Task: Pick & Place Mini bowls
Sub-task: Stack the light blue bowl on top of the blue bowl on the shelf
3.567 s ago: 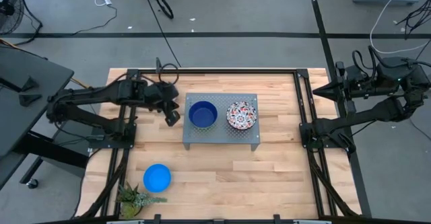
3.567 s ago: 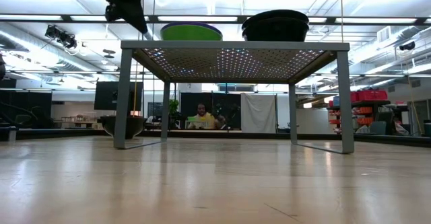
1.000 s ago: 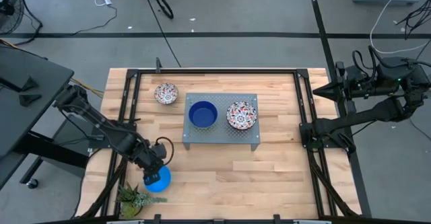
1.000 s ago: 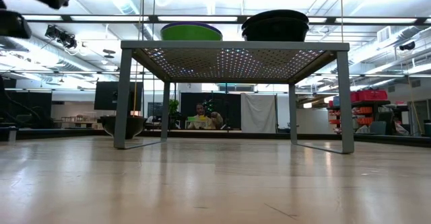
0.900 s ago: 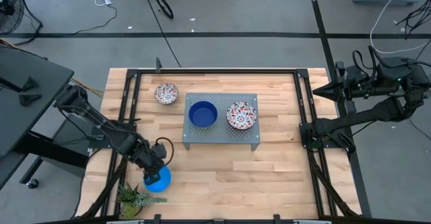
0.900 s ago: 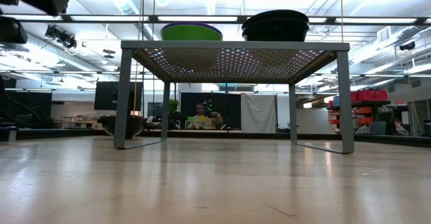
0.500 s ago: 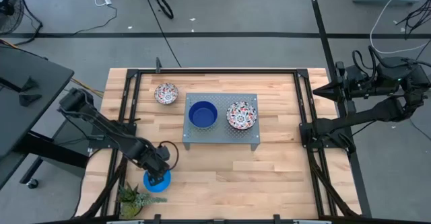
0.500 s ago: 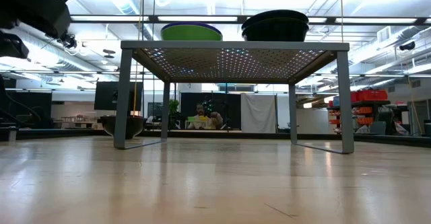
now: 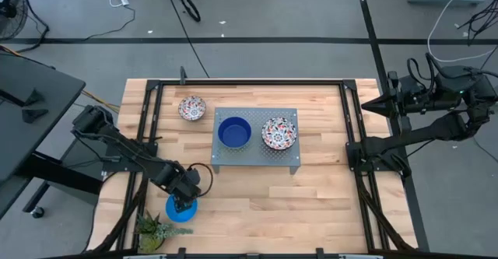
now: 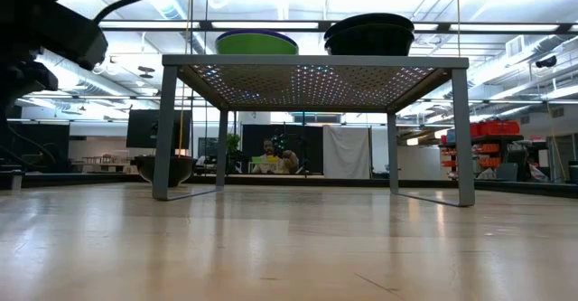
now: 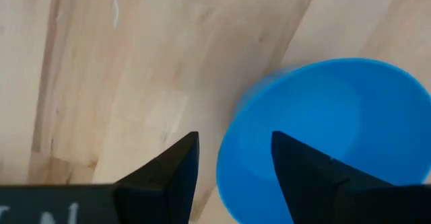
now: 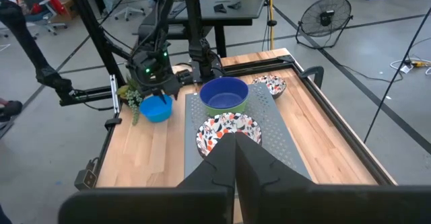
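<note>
A bright blue mini bowl (image 9: pixel 178 212) stands on the wood near the table's front left corner. My left gripper (image 9: pixel 184 204) hangs open over it, pointing down. In the left wrist view one finger (image 11: pixel 176 167) is outside the bowl's rim (image 11: pixel 225 160) and the other (image 11: pixel 300 167) is over its hollow, with a gap on each side. A floral mini bowl (image 9: pixel 191 107) rests on the table at the far left. On the grey tray (image 9: pixel 255 159) stand a dark blue bowl (image 9: pixel 233 131) and another floral bowl (image 9: pixel 279 133). My right gripper (image 12: pixel 236 150) is shut, parked off the right edge.
A small spiky plant (image 9: pixel 156 229) stands at the front left corner, close beside the bright blue bowl. The tray stands on legs (image 10: pixel 165 129) above the table's middle. Bare wood (image 9: pixel 311 204) lies in front of the tray and to its right.
My left gripper has moved toward the table's front edge and come lower over the bright blue bowl. The bowl has stayed where it was.
</note>
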